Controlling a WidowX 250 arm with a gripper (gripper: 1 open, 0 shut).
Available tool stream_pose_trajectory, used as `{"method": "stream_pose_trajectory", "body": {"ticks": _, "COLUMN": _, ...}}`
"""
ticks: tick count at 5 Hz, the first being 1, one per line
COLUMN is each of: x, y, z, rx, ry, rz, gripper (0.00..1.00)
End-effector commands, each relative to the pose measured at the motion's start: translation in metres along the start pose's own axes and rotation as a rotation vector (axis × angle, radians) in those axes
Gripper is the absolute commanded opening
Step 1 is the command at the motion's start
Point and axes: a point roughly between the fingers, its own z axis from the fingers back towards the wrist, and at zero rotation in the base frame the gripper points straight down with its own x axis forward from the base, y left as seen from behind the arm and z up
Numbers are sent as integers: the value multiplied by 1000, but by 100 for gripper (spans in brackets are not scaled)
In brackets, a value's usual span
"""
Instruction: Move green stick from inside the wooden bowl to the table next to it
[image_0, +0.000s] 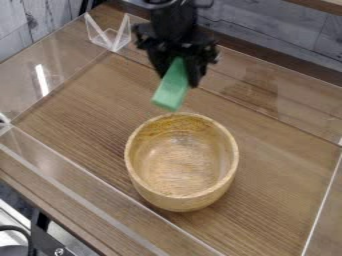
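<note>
My gripper (179, 70) is shut on the green stick (171, 89), which hangs tilted from the black fingers, clear of the wooden bowl (182, 160) and above its far rim. The bowl stands on the table (80, 120) near the front and has nothing inside it. The stick's upper end is hidden between the fingers.
Clear acrylic walls (40, 75) run around the table's edges. A clear bent piece (107, 38) leans at the back left wall. Bare tabletop lies left, right and behind the bowl.
</note>
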Motion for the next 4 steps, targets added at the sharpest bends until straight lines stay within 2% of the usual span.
{"method": "stream_pose_trajectory", "body": {"ticks": 1, "x": 30, "y": -1, "z": 18, "rx": 6, "ry": -93, "rz": 35, "gripper": 0}}
{"method": "stream_pose_trajectory", "body": {"ticks": 3, "x": 41, "y": 61, "z": 14, "rx": 62, "ry": -136, "rz": 58, "gripper": 0}}
{"method": "stream_pose_trajectory", "body": {"ticks": 4, "x": 33, "y": 23, "z": 7, "rx": 33, "ry": -129, "rz": -2, "gripper": 0}}
